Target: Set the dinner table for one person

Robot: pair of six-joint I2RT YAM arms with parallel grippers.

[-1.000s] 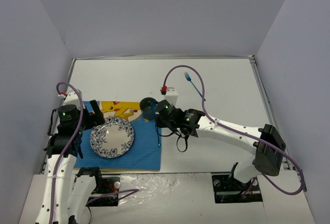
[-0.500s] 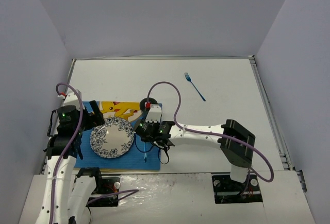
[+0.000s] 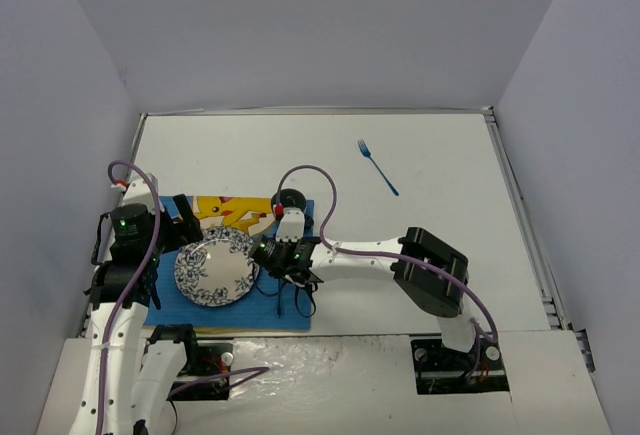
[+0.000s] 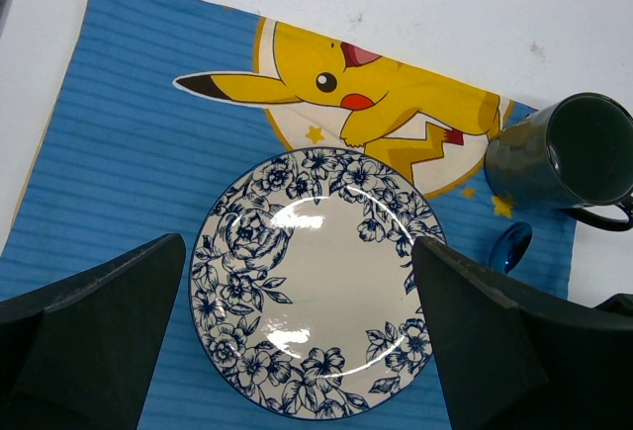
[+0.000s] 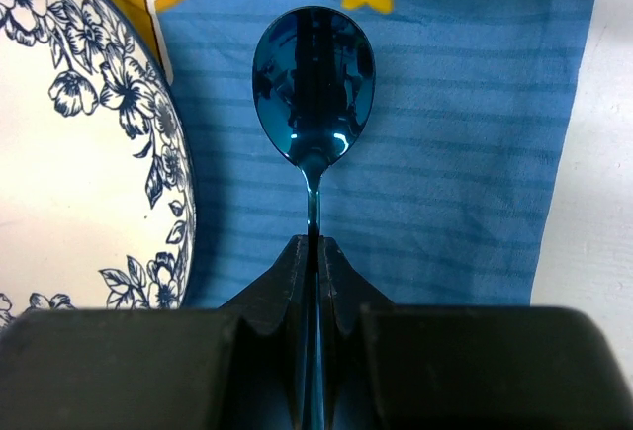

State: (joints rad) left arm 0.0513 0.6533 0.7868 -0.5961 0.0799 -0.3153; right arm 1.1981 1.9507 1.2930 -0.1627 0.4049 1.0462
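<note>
The white dinner table (image 3: 430, 155) carries a blue cartoon placemat (image 3: 170, 300). A blue-flowered plate (image 3: 217, 267) lies on the mat, and a dark mug (image 3: 290, 200) stands at the mat's far right corner. My right gripper (image 3: 275, 255) is shut on a blue spoon (image 5: 313, 84), gripping its handle. The spoon's bowl points at the mug, low over the mat (image 5: 445, 153) just right of the plate (image 5: 79, 153). My left gripper (image 4: 295, 247) is open and empty above the plate (image 4: 316, 301). A blue fork (image 3: 378, 167) lies on the bare table at the far right.
Grey walls enclose the table on three sides. The mug (image 4: 564, 153) and the spoon's bowl (image 4: 509, 247) show right of the plate in the left wrist view. The right arm stretches across the near table with a purple cable looping above it.
My right arm has swung left and nearer with the spoon, from the mat's right edge to just beside the plate. The left arm has not moved.
</note>
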